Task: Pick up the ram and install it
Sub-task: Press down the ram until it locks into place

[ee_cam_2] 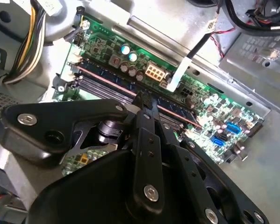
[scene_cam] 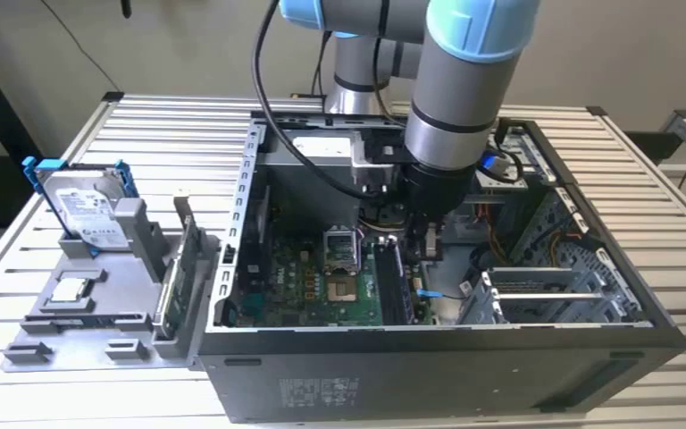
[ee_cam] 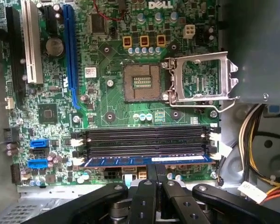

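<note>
Gripper [scene_cam: 421, 234] sits low inside the open computer case [scene_cam: 439, 366], right of centre in the exterior view, so you are looking at the arm reaching straight down over the motherboard [scene_cam: 319, 286]. Your jaws are drawn together, with no real gap between the two black fingers [ee_cam: 147, 196]. In both wrist views the tips of the gripper [ee_cam: 157, 175] [ee_cam_2: 142, 99] meet at the upper edge of the ram [ee_cam: 149, 159] [ee_cam_2: 107, 79].

The ram stands on edge in the memory slot nearest the gripper. It lies parallel to the empty black slots [ee_cam: 144, 137] just beside it, with white latches at either end of the row. You cannot tell from these views whether the stick is fully seated, or whether the tips press on it or only touch it.

Beyond the slots you can see the bare CPU socket [ee_cam: 140, 82], with its metal retention frame [ee_cam: 200, 79] swung open beside it. A bundle of yellow and black wires [ee_cam: 252, 135] runs past the end of the slots.

At the lower left of the exterior view, a grey fixture [scene_cam: 81, 313] rests on the slatted table [scene_cam: 176, 125]. It holds a silver hard drive in a blue frame [scene_cam: 81, 210] and an upright green card [scene_cam: 167, 295], both well apart from the gripper.
</note>
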`<state>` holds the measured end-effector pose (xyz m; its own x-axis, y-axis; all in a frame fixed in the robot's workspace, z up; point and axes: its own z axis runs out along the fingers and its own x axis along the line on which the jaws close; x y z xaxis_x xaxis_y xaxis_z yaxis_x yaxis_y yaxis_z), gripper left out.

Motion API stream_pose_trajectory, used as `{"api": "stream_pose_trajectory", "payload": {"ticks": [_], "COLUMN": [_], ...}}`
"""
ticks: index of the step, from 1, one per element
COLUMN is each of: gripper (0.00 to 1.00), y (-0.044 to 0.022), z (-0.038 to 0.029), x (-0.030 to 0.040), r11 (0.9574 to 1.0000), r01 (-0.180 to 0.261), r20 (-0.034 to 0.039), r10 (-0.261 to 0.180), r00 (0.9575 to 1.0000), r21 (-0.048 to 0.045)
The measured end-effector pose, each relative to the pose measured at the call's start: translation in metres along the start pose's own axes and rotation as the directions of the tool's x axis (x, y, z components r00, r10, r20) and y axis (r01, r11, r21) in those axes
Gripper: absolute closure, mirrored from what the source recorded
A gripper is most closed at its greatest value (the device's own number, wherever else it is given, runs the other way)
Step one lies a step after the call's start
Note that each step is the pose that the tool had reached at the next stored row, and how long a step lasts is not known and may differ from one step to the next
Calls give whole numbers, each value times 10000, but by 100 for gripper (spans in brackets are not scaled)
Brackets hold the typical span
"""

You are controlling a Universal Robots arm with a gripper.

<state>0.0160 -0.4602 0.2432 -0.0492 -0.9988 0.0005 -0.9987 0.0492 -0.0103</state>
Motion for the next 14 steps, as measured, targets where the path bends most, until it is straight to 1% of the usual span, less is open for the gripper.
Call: {"api": "stream_pose_trajectory", "payload": {"ticks": [5,8,11,13,14], "gripper": [89,89,89,89,89], "y": [1,2,3,3,3], "z": [24,46,69,77,77], "x": [-4,-13,-20,-21,-21], "r11": [9989,9985,9983,9983,9982], "r01": [474,552,577,589,590], "r20": [16,17,45,70,71], "r10": [-474,-552,-577,-588,-590], "r00": [9989,9985,9983,9982,9982], "r21": [1,0,-7,-35,-52]}}
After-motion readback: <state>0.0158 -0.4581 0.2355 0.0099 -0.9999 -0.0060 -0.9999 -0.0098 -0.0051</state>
